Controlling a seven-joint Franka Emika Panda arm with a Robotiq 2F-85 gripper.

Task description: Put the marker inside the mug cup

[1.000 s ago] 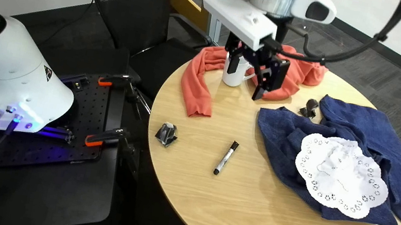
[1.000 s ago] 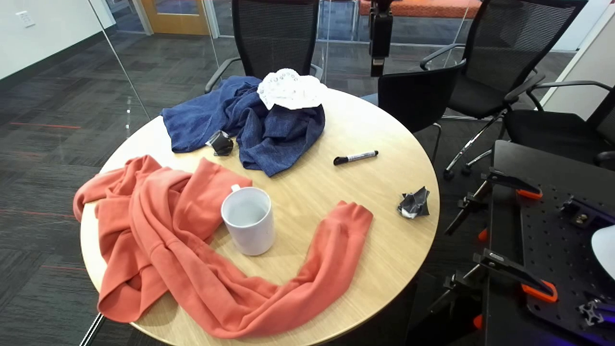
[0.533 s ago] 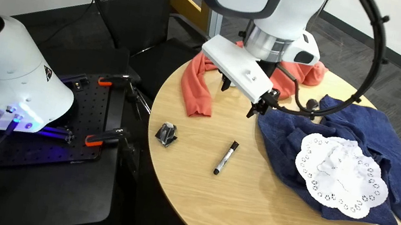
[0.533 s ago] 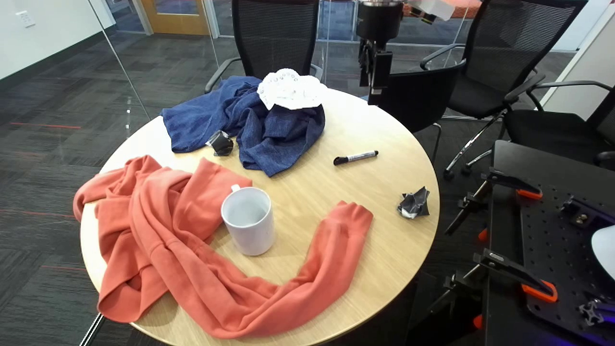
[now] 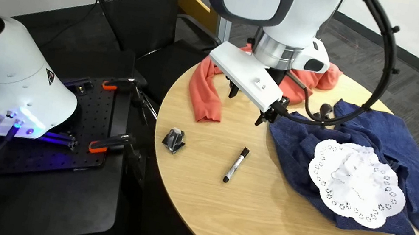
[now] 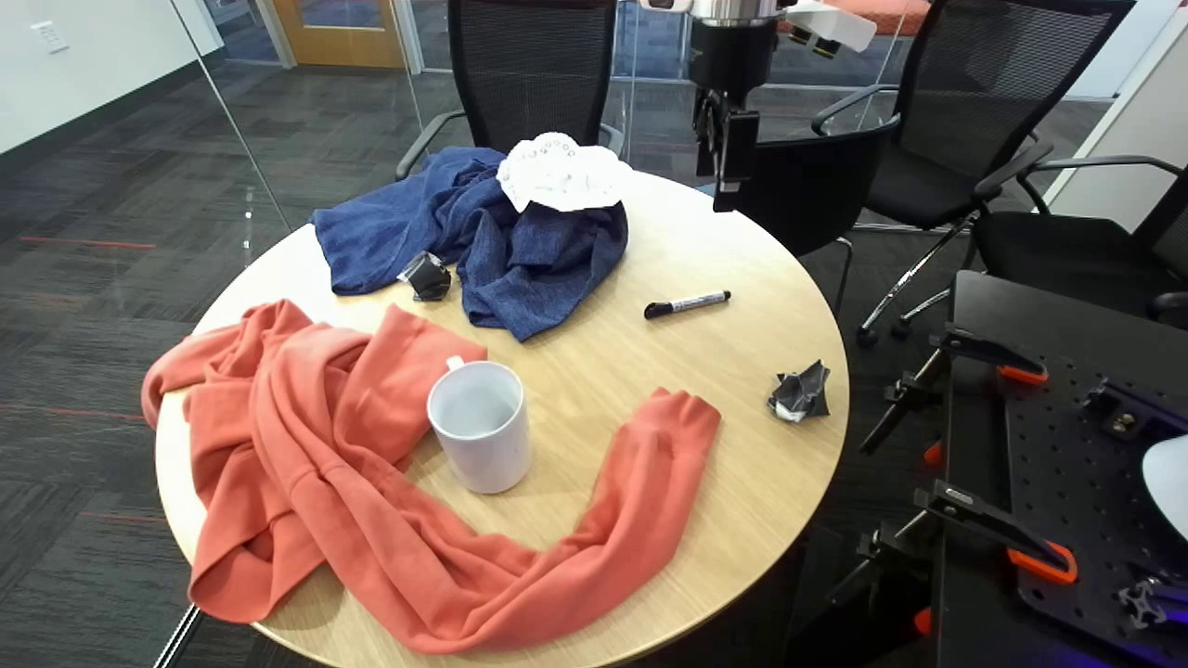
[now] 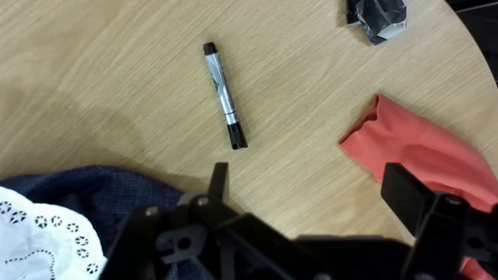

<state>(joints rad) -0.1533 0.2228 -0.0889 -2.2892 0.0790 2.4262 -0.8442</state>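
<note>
The marker [image 5: 236, 164], black at both ends with a whitish middle, lies flat on the round table. It also shows in an exterior view [image 6: 689, 304] and in the wrist view [image 7: 222, 91]. The white mug cup [image 6: 484, 445] stands upright within the curve of a red garment; the arm hides it in an exterior view, and it is out of the wrist view. My gripper [image 7: 307, 167] is open and empty, pointing down above the table. The marker lies ahead of the fingers [image 7: 220, 175], nearer the left one in the wrist view. The gripper [image 5: 245, 109] hangs between mug side and marker.
A red garment [image 6: 371, 482] curls round the mug. A blue denim cloth [image 5: 296, 137] carries a white doily [image 5: 357, 184]. A crumpled black object [image 5: 174, 140] lies near the table edge; another black object [image 6: 427, 276] lies beside the denim.
My gripper has moved almost straight down over the last second, mostly in the first half; since then only slightly. It covers the mug in an exterior view. The marker and mug have not moved.
</note>
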